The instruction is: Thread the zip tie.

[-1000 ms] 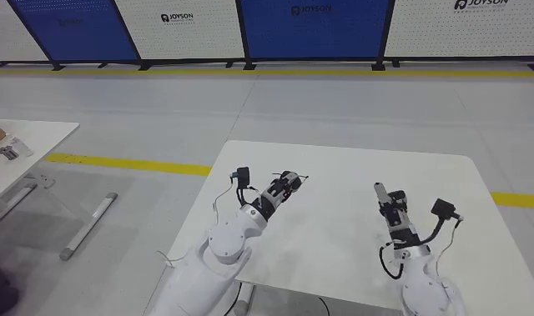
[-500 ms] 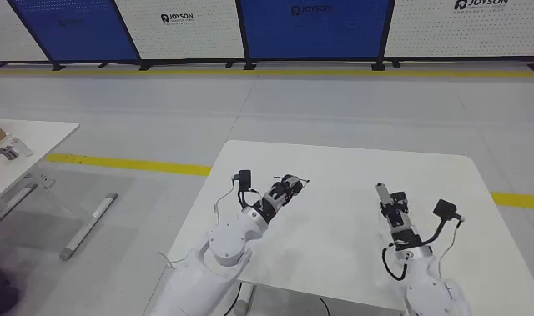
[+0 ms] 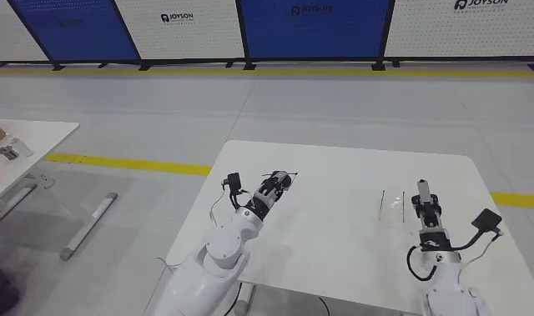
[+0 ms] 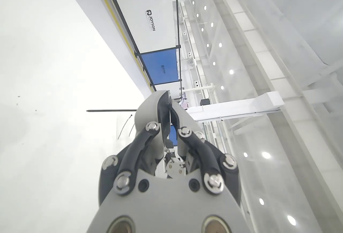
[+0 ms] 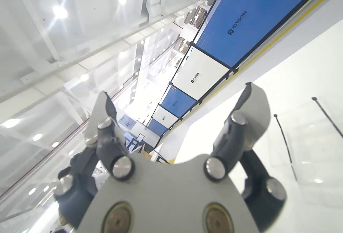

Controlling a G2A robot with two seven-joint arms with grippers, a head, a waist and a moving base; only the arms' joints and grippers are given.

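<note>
r tool (image 3: pixel 422 186), white tbl (image 3: pixel 334 233), pegboard panels (image 3: pixel 313 20)

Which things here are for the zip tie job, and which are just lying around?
For the job: held zip tie in the shut left gripper; two loose zip ties on the white table, near the open right gripper.
Just lying about: grey bar on the floor; side table; blue and white panels.

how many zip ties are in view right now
3. One zip tie is pinched in the shut left gripper. A second tie and a third tie lie side by side on the table, beside the open right gripper. An arm could hide more.
</note>
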